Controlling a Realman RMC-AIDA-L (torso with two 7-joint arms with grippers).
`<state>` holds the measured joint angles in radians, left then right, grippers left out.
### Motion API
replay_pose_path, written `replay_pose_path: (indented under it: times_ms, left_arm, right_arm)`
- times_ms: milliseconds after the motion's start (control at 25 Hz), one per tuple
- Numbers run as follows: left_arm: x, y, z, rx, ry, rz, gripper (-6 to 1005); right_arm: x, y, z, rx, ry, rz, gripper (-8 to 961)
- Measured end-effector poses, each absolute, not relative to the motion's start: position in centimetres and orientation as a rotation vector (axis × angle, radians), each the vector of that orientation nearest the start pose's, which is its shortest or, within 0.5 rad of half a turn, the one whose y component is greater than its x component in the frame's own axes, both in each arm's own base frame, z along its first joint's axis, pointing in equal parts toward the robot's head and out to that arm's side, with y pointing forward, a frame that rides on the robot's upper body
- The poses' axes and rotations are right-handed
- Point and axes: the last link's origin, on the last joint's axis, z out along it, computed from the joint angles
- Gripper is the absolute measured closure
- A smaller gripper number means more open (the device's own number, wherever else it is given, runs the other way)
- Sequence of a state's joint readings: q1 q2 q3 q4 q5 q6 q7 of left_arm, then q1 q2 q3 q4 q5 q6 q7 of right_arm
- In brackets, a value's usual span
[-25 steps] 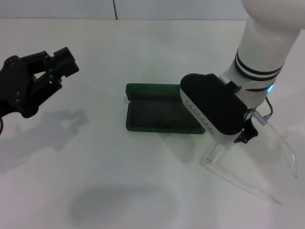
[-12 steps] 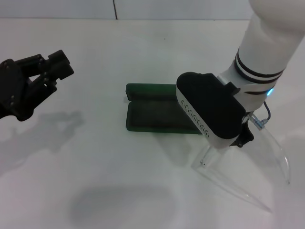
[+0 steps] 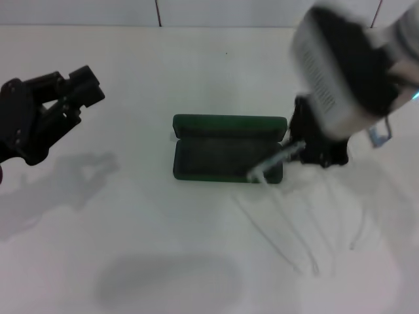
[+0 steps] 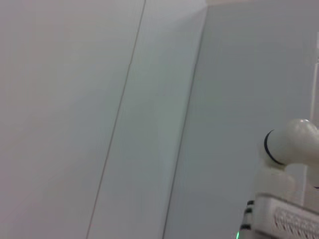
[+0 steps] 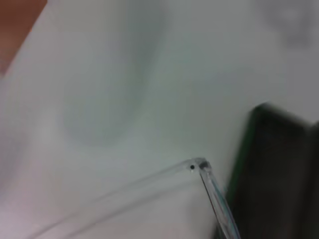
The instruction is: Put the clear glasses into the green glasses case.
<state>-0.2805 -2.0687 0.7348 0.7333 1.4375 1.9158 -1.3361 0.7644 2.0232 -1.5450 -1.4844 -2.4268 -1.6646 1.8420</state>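
My right gripper [image 3: 319, 147] hangs at the right end of the dark green rectangular hard glasses case [image 3: 226, 156], holding the clear, colourless plastic glasses [image 3: 273, 161]; its black fingers seem clamped on the frame, though the arm is smeared with motion and I cannot make out the exact contact. The glasses are lifted, one hinge corner hovering over the case's right end, and their thin see-through arms appear to trail down and away from the case towards me, though they are only faint streaks. In the right wrist view that hinge corner [image 5: 199, 165] shows as a sharp transparent angle with a small dark screw, just beside the case's dark edge [image 5: 271, 169].

The case lies open with its long axis running across my view, rounded corners, lid folded back on the far side, dark matt lining facing up. It sits on the plain white table [image 3: 163, 261]. My left gripper [image 3: 77, 97], black and jointed, is parked well to the left of the case, above the table, its fingers only slightly apart and holding nothing.
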Motion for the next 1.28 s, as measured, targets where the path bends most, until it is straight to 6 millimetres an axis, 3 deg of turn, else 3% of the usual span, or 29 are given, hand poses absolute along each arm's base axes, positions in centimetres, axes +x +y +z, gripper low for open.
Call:
replay_pose_path:
  times_ms: [80,120,200,280,440,960,1280]
  left_arm:
    - [-25.3,26.2,6.8,-2.423,-0.392,-1.436,804]
    - [-25.0,26.2,6.9,-2.417,-0.381,-1.456,804]
    - [-24.6,26.2,7.0,-2.405,-0.365,-1.493,804]
    - [-24.2,26.2,7.1,-2.411,-0.349,-1.526,804]
    - [-23.2,26.0,6.6,-2.478,-0.309,-1.551,805]
    - [-20.6,27.4,5.5,-2.602,-0.262,-1.588,805]
    - [-20.4,27.4,5.3,-2.615,-0.255,-1.596,804]
  right_arm:
    - [8.8,34.6,0.6,-2.924,-0.536,-0.532,839]
    - [8.5,34.0,3.5,-2.905,-0.454,-0.274,839]
    - [8.6,33.8,4.4,-2.898,-0.429,-0.181,839]
    - [9.4,32.8,6.4,-2.870,-0.387,0.063,839]
    - [10.3,31.6,7.6,-2.835,-0.365,0.306,839]
    - [11.7,31.7,5.6,-2.731,-0.285,0.816,839]
    - [11.2,32.9,2.6,-2.705,-0.276,0.934,839]
